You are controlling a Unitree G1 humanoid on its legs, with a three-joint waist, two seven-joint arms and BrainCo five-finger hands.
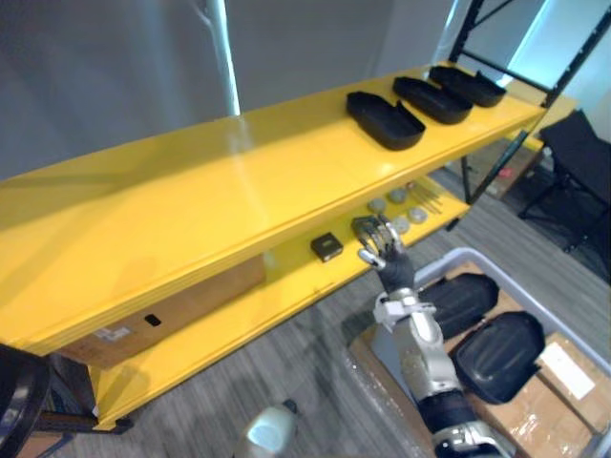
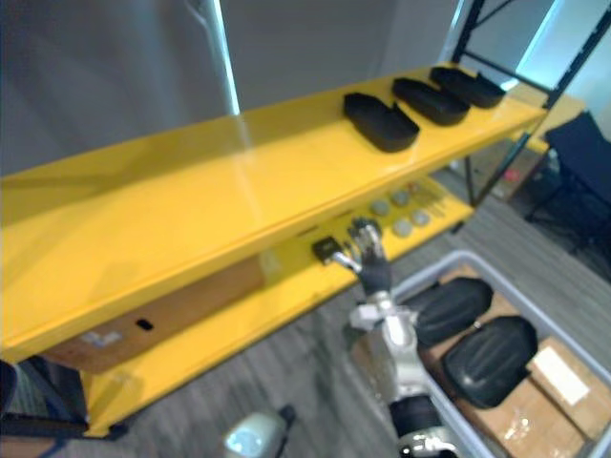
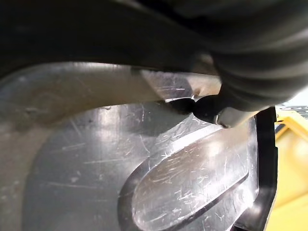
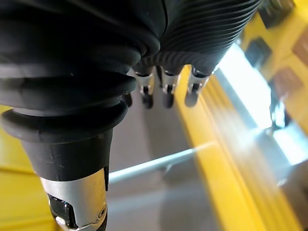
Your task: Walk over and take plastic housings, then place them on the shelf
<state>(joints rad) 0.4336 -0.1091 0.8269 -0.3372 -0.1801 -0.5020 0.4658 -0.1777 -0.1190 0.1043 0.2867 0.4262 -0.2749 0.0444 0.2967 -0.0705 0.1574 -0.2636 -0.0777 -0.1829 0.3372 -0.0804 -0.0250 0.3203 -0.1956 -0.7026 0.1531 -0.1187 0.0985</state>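
Three black plastic housings (image 1: 385,119) (image 1: 431,99) (image 1: 467,85) lie in a row at the right end of the yellow top shelf (image 1: 220,191). Two more black housings (image 1: 463,301) (image 1: 498,355) rest in a grey bin (image 1: 460,256) at the lower right. My right hand (image 1: 379,244) is raised in front of the lower shelf, just left of the bin, with its fingers (image 4: 166,94) relaxed, open and holding nothing. My left hand (image 3: 240,48) is close against a scratched silver-grey surface.
The lower yellow shelf (image 1: 286,291) carries a small black box (image 1: 326,247) and several grey discs (image 1: 396,205). A cardboard box (image 1: 172,320) sits beneath the top shelf. Cardboard packs (image 1: 563,377) lie in the bin. A black chair (image 1: 582,162) stands far right.
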